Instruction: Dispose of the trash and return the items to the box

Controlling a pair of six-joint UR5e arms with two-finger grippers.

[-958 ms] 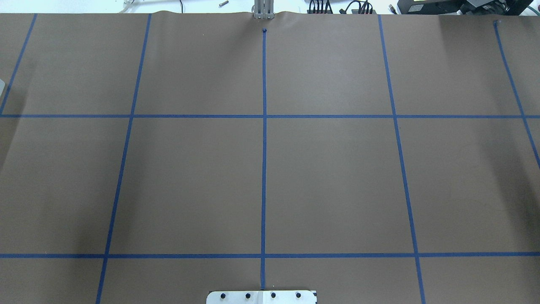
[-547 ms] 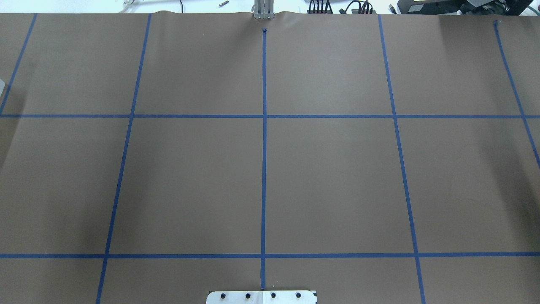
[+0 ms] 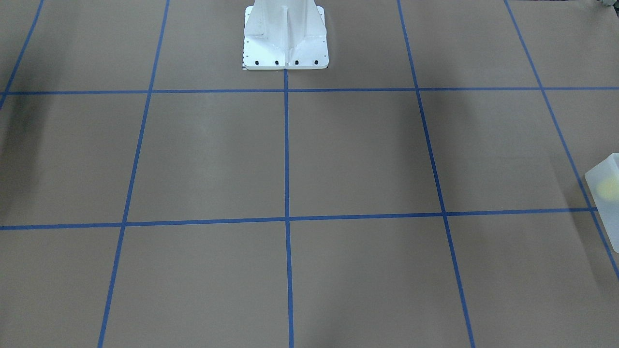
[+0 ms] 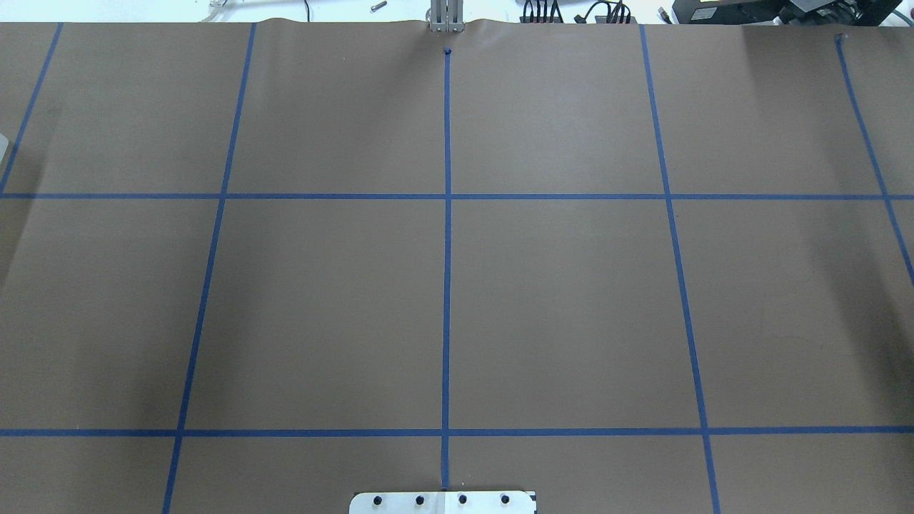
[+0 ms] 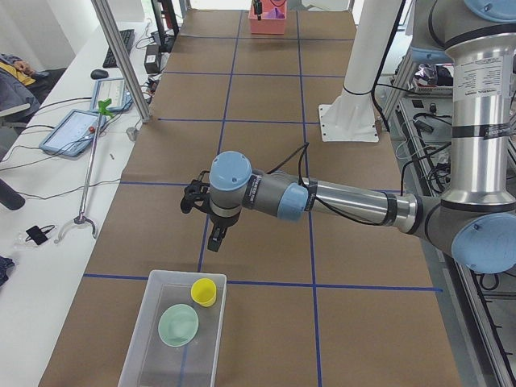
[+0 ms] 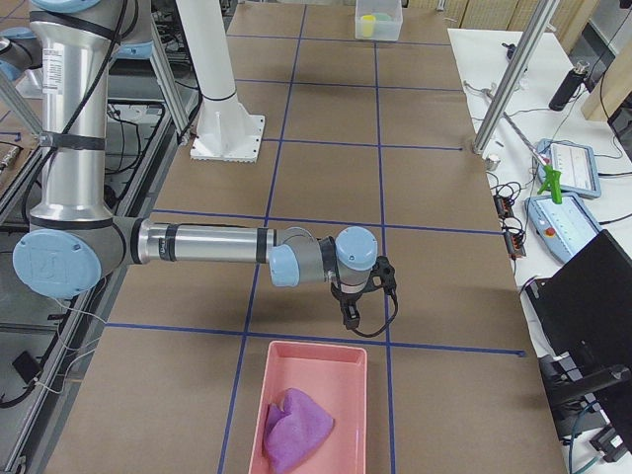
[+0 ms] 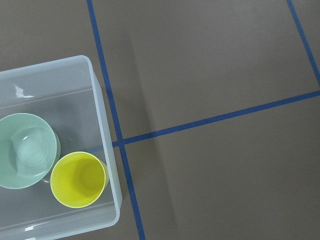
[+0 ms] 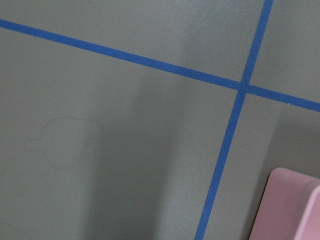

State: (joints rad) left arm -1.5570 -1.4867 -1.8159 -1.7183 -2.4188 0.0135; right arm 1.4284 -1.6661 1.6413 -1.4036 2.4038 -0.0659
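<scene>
The frosted-white box (image 5: pixel 153 355) stands on the table's left end. In it the yellow cup (image 5: pixel 203 291) stands upright beside the mint-green bowl (image 5: pixel 178 325). The left wrist view looks down on the box's wall (image 7: pixel 102 125), the cup (image 7: pixel 78 179) and the bowl (image 7: pixel 25 150). My left gripper (image 5: pixel 217 239) hangs above the table just beyond the box, apart from it. My right gripper (image 6: pixel 351 316) hangs just short of the pink tray (image 6: pixel 341 365). Both grippers show only in the side views, so I cannot tell whether they are open or shut.
The pink tray holds a crumpled purple cloth (image 6: pixel 296 423); its corner shows in the right wrist view (image 8: pixel 295 205). The white robot base (image 3: pixel 285 38) stands at the table's middle edge. The box's corner shows at the front view's right edge (image 3: pixel 607 183). Blue tape lines grid the brown table.
</scene>
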